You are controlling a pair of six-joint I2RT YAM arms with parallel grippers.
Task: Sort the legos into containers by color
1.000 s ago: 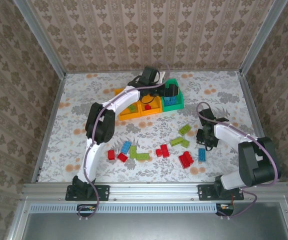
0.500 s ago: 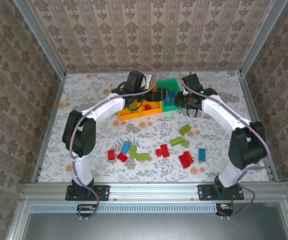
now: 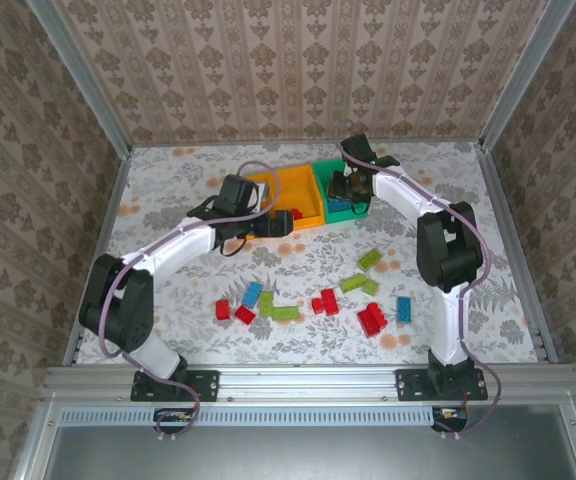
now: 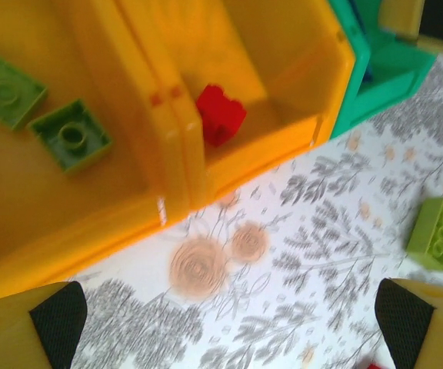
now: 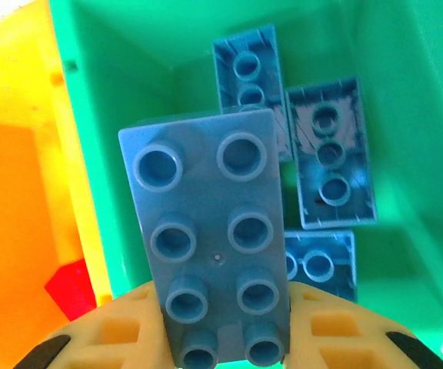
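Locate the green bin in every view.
Top external: green bin at the right end of the bin row, under the right arm.
Left wrist: bin in the upper right corner.
Right wrist: bin behind the blue brick in the right pincer.
Shared landmark: the adjoining orange-yellow bin.

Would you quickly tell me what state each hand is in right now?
Left hand: open, empty.
Right hand: closed on a blue brick over the green bin.
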